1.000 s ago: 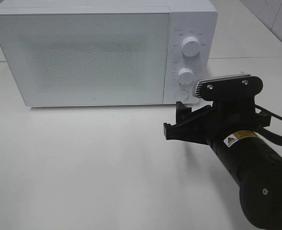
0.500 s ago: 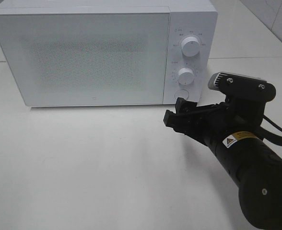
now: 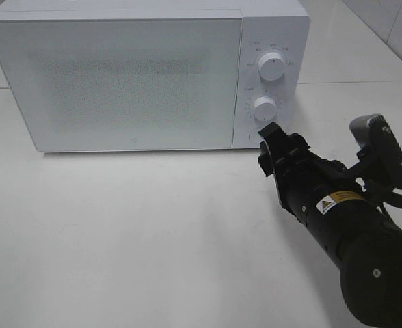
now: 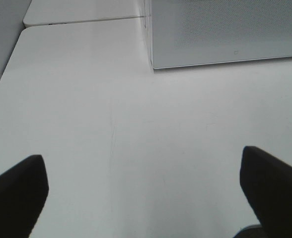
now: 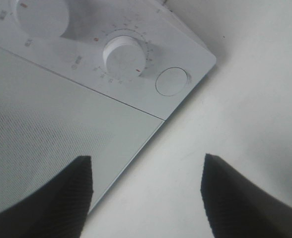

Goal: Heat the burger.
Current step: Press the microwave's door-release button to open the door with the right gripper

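Microwave (image 3: 146,75) was finished white, its door (image 3: 119,75) stippled with grey dots; table (image 3: 119,232) white; right gripper (image 3: 267,147) black; label (image 3: 338,201) yellow.

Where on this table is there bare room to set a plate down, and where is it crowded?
The widest bare patch of table lies in front of the microwave, left of the right arm. Another bare strip runs past the microwave's left side. It is crowded at the front right corner, where the right gripper hovers by the round button.
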`<state>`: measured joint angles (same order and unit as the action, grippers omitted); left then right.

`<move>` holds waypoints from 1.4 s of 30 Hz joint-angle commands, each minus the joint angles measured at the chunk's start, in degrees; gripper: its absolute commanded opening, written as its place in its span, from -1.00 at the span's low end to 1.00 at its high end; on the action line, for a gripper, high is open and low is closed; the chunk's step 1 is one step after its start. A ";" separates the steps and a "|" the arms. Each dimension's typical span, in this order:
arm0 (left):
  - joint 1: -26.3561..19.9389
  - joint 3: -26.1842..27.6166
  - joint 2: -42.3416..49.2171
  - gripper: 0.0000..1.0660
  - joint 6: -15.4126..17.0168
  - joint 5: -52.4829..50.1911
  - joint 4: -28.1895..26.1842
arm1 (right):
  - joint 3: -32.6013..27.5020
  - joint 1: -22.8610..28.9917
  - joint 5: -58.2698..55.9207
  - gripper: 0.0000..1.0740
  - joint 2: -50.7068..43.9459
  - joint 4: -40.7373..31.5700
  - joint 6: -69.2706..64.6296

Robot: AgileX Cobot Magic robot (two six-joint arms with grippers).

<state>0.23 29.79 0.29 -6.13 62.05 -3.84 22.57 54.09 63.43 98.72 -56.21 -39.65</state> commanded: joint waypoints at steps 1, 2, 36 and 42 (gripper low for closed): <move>-0.23 -0.17 1.09 0.83 0.17 -0.80 -0.29 | 0.40 0.06 -1.78 0.02 0.11 -1.89 -9.85; -0.23 -0.17 1.09 0.83 0.17 -0.80 -0.29 | 0.40 0.06 -2.52 -0.08 0.11 -2.86 -13.69; -0.23 -0.17 1.09 0.83 0.17 -0.80 -0.29 | 2.23 -6.19 -4.07 -1.00 0.11 4.41 -30.42; -0.23 -0.17 1.09 0.83 0.17 -0.80 -0.29 | 4.41 -9.51 -4.93 -1.00 0.86 7.45 -30.37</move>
<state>0.23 29.79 0.29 -6.13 62.05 -3.84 26.53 44.98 58.73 99.69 -49.85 -70.99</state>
